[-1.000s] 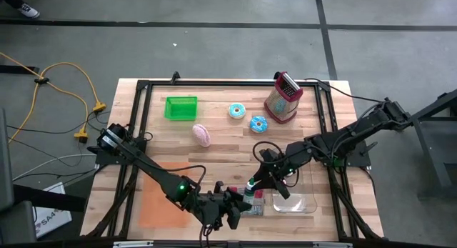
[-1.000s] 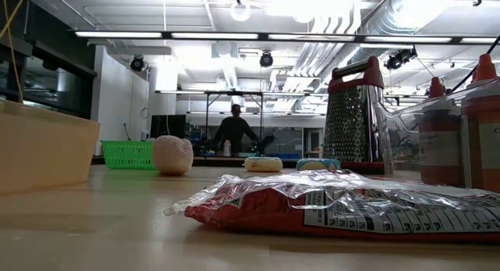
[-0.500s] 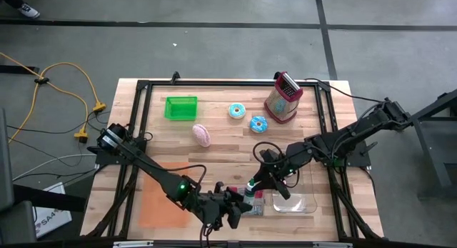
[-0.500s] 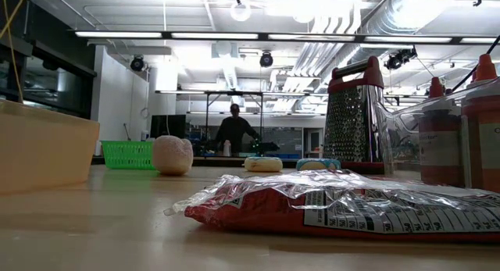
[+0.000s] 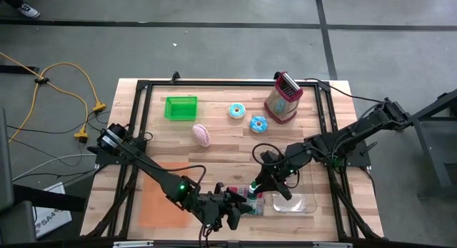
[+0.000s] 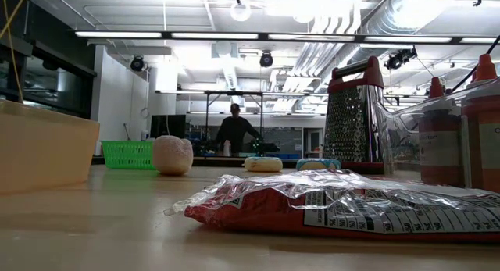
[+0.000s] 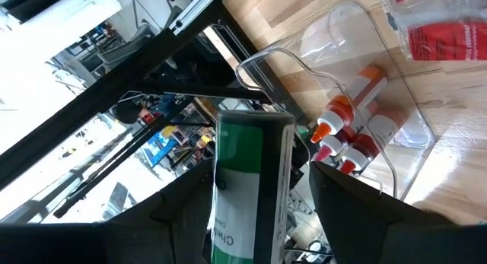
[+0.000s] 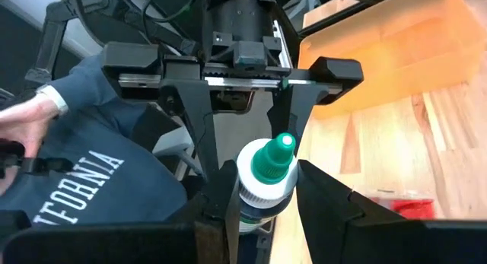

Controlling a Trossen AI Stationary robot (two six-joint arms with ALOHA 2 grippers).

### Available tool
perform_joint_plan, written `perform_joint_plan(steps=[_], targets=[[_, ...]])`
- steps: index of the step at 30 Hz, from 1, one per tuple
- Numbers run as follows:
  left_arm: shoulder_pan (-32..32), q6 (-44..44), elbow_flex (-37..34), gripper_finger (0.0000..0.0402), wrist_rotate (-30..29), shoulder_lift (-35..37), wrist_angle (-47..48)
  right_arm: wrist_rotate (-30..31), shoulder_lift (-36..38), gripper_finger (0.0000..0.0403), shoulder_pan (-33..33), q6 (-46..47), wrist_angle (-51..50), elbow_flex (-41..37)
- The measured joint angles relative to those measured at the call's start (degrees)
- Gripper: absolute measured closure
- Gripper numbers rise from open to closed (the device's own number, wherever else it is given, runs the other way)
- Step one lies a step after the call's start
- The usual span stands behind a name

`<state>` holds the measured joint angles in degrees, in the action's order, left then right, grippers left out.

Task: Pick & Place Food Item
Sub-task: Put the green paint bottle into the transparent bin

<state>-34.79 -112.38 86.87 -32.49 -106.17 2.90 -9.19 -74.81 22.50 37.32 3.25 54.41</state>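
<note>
A white squeeze bottle (image 5: 254,189) with a green cap (image 8: 272,161) and a green label (image 7: 249,154) hangs above the table's near edge, between my two grippers. My right gripper (image 8: 262,199) comes from the right and is shut on it. My left gripper (image 7: 259,214) comes from the near left and stands open, one finger on either side of the bottle's body, with a gap showing beside one finger. A red chip bag (image 6: 336,208) lies flat on the table below. My right gripper pinches the bottle's upper body just under the green cap (image 8: 260,195) between its two fingers. The fingers come slanting down from the table's right and far side. The bottle is lifted clear of the table, its cap end toward my right wrist.
A clear bin (image 5: 303,204) holding orange-capped bottles (image 7: 350,135) stands just right of the grippers. An orange tray (image 5: 157,205) sits at the near left. Farther back are a green basket (image 5: 181,108), a pink item (image 5: 201,135), two donuts (image 5: 237,111) and a grater (image 5: 282,98). A person in a blue sweatshirt (image 8: 84,180) stands beyond the near edge.
</note>
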Motion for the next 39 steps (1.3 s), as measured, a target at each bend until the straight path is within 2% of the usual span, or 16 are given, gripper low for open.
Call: perform_joint_plan(steps=[7,16,20,24,33,39], targets=[[0.00,0.18,-0.01,0.0192,0.00,0.00,-0.05,-1.27,0.31,0.0310,0.00,1.88,-1.14,0.00],[0.00,2.70,-0.02,0.0192,-0.02,0.00,0.04,2.34,5.51,0.0309,0.00,1.68,-8.88,0.00],[0.02,2.80,-0.02,0.0192,-0.04,0.00,0.06,5.15,8.50,0.0309,0.10,1.88,-14.07,0.00],[0.21,5.04,-0.01,0.0192,-0.14,0.00,0.06,10.88,12.03,0.0309,1.08,1.90,-19.16,0.00],[1.40,18.64,-0.01,0.0192,-0.17,0.00,0.04,25.56,18.87,0.0309,5.50,1.92,-28.71,0.00],[2.92,40.48,-0.02,0.0192,-0.13,0.00,-2.42,30.47,19.66,0.0309,7.13,3.40,-33.65,0.00]])
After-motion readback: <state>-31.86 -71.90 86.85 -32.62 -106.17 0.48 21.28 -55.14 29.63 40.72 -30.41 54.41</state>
